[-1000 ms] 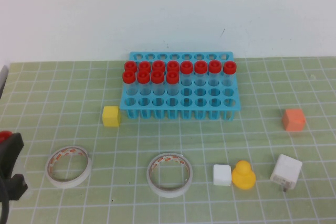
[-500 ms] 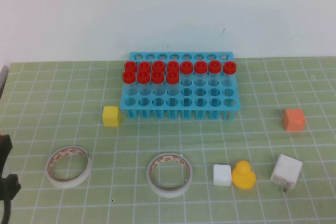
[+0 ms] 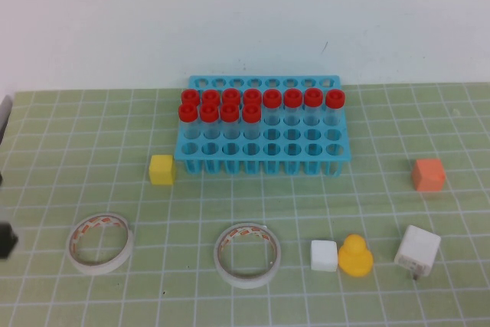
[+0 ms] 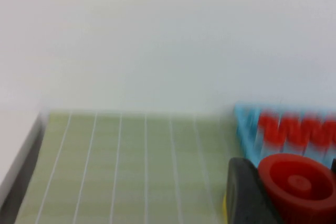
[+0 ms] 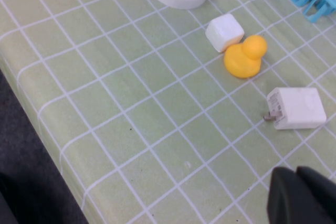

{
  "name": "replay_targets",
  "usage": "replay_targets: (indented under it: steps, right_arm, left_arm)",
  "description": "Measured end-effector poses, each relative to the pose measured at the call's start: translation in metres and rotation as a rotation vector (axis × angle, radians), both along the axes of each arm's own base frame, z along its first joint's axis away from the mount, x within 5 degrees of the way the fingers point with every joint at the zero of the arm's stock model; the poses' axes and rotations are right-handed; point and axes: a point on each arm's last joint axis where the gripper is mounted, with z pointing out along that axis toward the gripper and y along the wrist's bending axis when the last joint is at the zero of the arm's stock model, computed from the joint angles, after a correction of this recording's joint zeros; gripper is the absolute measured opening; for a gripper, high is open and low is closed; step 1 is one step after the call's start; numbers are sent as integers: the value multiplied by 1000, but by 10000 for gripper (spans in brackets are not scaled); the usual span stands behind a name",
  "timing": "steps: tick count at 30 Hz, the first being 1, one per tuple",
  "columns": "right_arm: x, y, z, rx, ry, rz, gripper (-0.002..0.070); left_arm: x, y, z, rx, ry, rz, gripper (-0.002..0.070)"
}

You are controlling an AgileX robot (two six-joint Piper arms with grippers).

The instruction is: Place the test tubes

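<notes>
A blue test tube rack (image 3: pixel 300 148) stands at the back middle of the green mat, with several red-capped tubes (image 3: pixel 261 100) upright in its rear rows. Only a small black tip of my left gripper (image 3: pixel 4 240) shows at the left edge of the high view. In the left wrist view my left gripper (image 4: pixel 290 179) is shut on a red-capped test tube (image 4: pixel 300 186), one black finger (image 4: pixel 245 193) pressed against the cap, and the rack (image 4: pixel 247 129) lies ahead. My right gripper (image 5: pixel 300 196) is shut, empty, over the mat's near right part, outside the high view.
A yellow cube (image 3: pixel 161 168) sits left of the rack. Two tape rolls (image 3: pixel 99 243) (image 3: pixel 246 254) lie in front. A white cube (image 3: pixel 324 255), yellow duck (image 3: pixel 355 256) and white charger (image 3: pixel 417 250) sit front right, and an orange cube (image 3: pixel 428 174) lies far right.
My left arm has slid out past the left edge of the high view; only a black tip remains. The rack and the other objects have not moved.
</notes>
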Motion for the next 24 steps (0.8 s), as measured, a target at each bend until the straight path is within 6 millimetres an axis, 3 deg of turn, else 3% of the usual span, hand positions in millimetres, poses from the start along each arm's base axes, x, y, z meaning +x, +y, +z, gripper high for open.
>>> replay_targets:
  steps: [8,15,18,24]
  right_arm:
    - [0,0,0,0,0,0,-1]
    - [0,0,0,0,0,0,-1]
    - [0,0,0,0,0,0,-1]
    - [0,0,0,-2,1,-1,-1]
  left_arm:
    - [37,-7,12,-75,-272,-55,267]
    - [98,-32,-15,-37,-249,-290,267]
    - [129,-40,-25,-120,-197,-358,267]
    - [186,-63,-24,-128,-184,-538,267]
